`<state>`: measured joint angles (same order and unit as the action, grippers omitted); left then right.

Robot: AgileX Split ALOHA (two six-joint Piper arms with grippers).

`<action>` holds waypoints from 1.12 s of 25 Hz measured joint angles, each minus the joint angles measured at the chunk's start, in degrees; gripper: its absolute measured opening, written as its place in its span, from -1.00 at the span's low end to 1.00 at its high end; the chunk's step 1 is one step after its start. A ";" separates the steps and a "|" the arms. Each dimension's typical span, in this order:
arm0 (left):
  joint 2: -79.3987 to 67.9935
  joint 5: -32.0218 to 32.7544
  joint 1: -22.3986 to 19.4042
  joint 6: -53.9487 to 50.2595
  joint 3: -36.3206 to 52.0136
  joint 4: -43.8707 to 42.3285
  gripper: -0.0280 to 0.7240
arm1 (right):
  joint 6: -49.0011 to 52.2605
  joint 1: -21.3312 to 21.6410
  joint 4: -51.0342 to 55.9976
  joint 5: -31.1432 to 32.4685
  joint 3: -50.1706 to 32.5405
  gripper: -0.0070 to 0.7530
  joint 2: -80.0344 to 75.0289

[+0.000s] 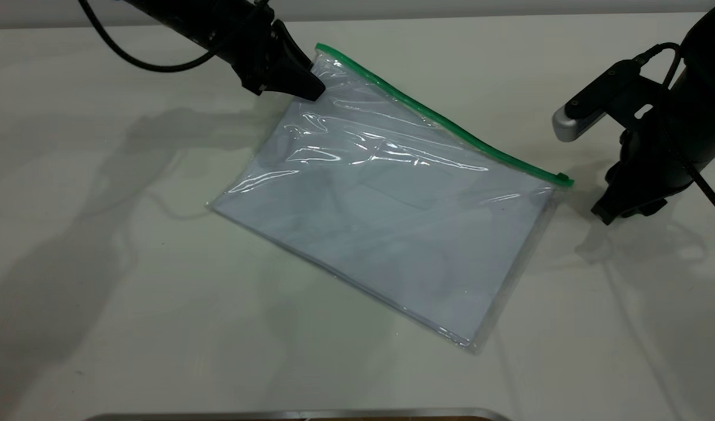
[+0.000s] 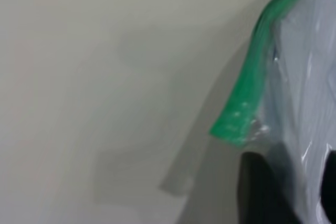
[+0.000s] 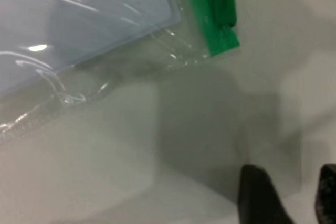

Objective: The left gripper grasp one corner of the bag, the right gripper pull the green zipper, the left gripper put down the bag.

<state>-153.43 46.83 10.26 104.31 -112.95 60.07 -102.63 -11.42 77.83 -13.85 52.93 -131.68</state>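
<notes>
The bag is a clear pouch with white sheets, lying slanted on the table. The green zipper runs along its far long edge, with the slider tab at the right end. My left gripper is half open at the bag's far-left corner, just below the zipper's end. In the left wrist view the plastic sits between my jaws, next to the strip's end. My right gripper is open and empty on the table, a little right of the slider, apart from it.
The white table spreads around the bag. A metal-edged object lies along the near edge of the exterior view. The right arm's silver-tipped block sticks out above the slider end.
</notes>
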 joint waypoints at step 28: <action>36.59 12.29 0.66 -84.44 0.00 -52.69 0.64 | 11.61 0.00 7.01 25.45 2.22 0.24 50.65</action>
<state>-116.84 59.12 10.92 19.88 -112.95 7.38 -91.03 -11.42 84.84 11.60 55.14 -81.02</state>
